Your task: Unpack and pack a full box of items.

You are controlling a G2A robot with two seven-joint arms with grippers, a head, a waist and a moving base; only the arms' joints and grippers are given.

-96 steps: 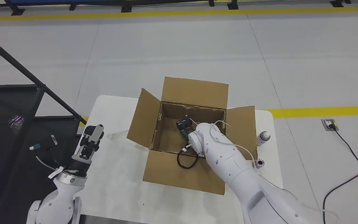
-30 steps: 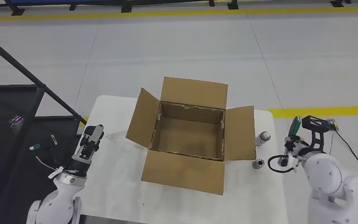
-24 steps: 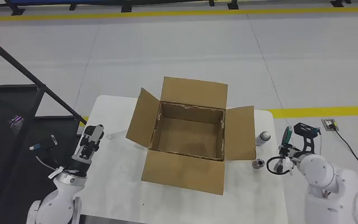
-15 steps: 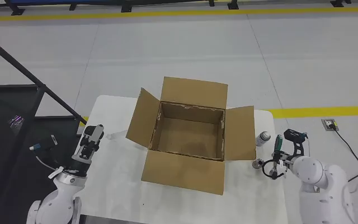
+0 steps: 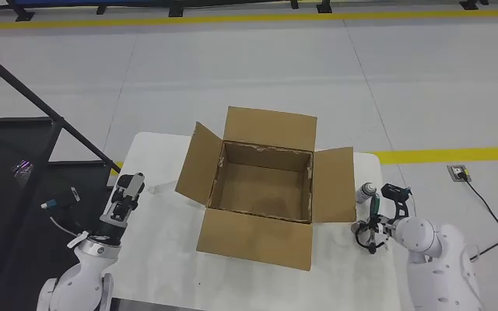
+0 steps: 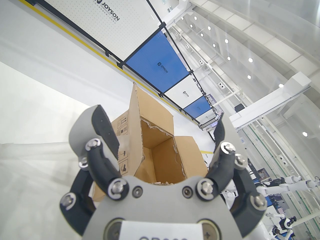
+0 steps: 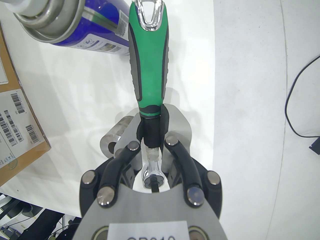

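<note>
You now have the ratchet [image 7: 150,58] out of the emptied box [image 5: 257,242], right gripper [image 7: 151,131] clenched on it; left gripper [image 6: 160,118] open.

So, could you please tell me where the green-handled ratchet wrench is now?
In the top view, the right pincer holds the ratchet wrench at the table's right end, next to the blue spray can and a metal socket.

We see the brown cardboard box [image 5: 271,128] open above; 1 blue spray can [image 5: 366,191] and 1 steel cylinder [image 5: 359,228] crowd its right flap.
</note>
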